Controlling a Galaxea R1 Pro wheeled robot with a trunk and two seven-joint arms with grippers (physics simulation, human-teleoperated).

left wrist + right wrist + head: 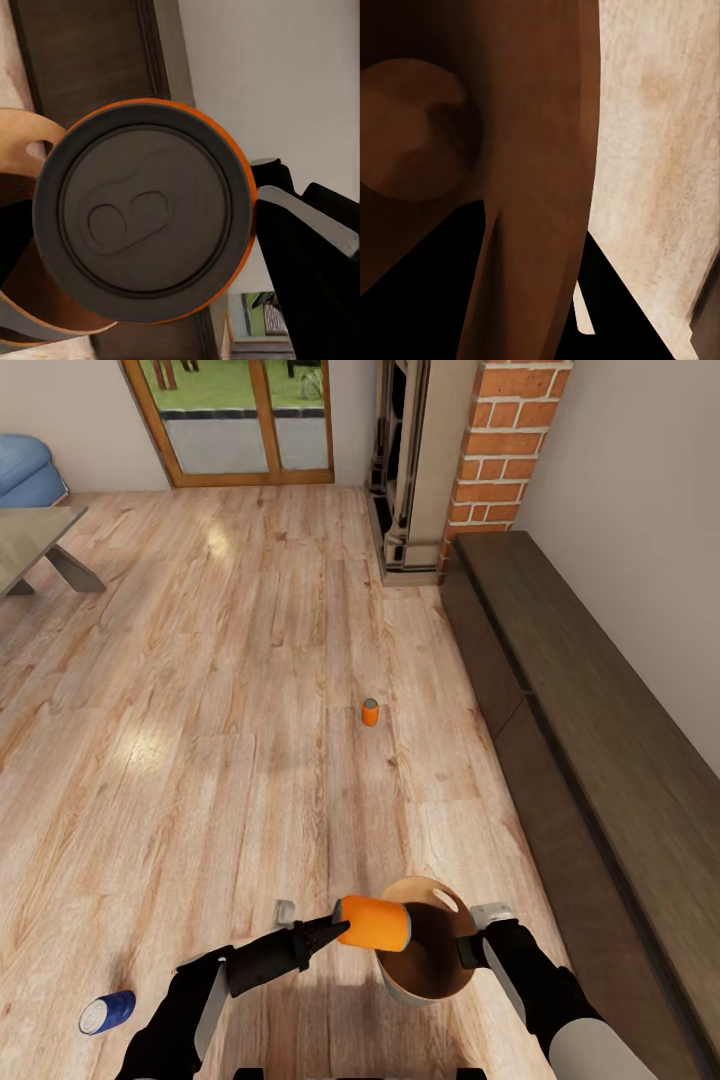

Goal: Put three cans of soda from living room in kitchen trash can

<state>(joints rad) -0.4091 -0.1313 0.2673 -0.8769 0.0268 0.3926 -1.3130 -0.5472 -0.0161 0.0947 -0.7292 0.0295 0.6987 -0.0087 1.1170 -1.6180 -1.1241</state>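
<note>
Setting: living room with a pale wood plank floor (200,690), a long dark low cabinet (600,740) along the wall and a brick pillar (505,445) beyond it.
Bin: round off-white trash can with a brown inside (428,952), tilted and carried off the floor; the right gripper (472,948) is clamped on its rim, one finger inside against the brown wall.
Can in hand: bright orange soda can with a dark grey top (375,922), lying sideways in the left gripper (338,928), whose fingers are closed on it; it sits at the bin's rim, half over the mouth, not yet inside.
Second orange can (370,711): upright on the planks, well ahead, near the cabinet.
Dark blue can (107,1011): lying on its side on the floor beside the left arm.
Progress: judging by this, no can is visibly in the bin; the first is about to drop, two remain to collect, and the kitchen trip is still ahead.
</note>
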